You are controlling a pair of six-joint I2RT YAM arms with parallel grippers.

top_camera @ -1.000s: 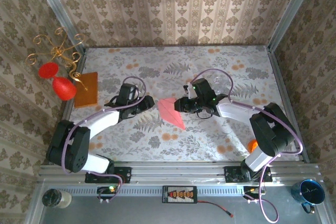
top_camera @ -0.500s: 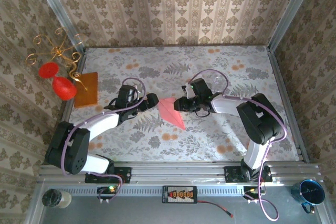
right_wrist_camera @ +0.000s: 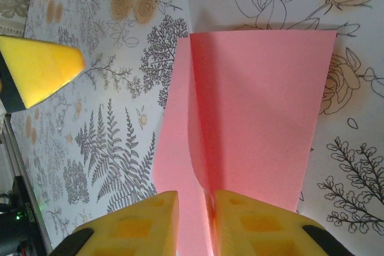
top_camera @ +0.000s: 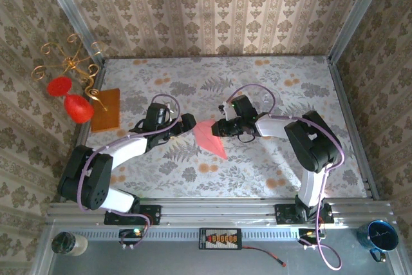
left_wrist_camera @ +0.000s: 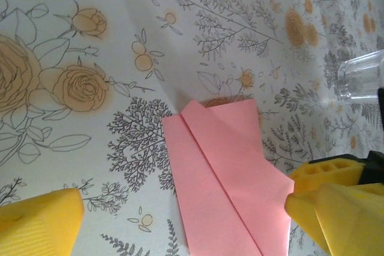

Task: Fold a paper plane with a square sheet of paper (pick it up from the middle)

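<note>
Paper plane point(top_camera: 209, 136): pink, part-folded, lying on the flowered table point(top_camera: 257, 172) between the two arms. Its sharp tip aims at the near edge and one long fold stands up a little.
Right gripper point(right_wrist_camera: 195, 208): at the plane's right side. Its pads are still closing w/ the raised fold between them, not yet pinched.
Left gripper point(left_wrist_camera: 183, 208): at the plane's left side, fingers spread wide to either side of it. Contact w/ the paper can't be told.
Risk 1: the pinch seems set to hold only the thin ridge (a judgement), so a pull could slip the pads off or crumple the crease.
Risk 2: lifted from one side, the loose flaps may droop and the folds spring open.
Risk 3: the grippers sit near each other across the plane. If the left one closes or pushes in, it could bump the right fingers or shove the paper askew.
Around: a clear glass point(left_wrist_camera: 360, 76) beyond the plane, near the right arm. An orange sheet point(top_camera: 106, 109) lies well left of the plane, red ornaments point(top_camera: 71, 98) beside it.
In the way: nothing lies btwn either gripper and the plane. The glass is the nearest thing to knock.
</note>
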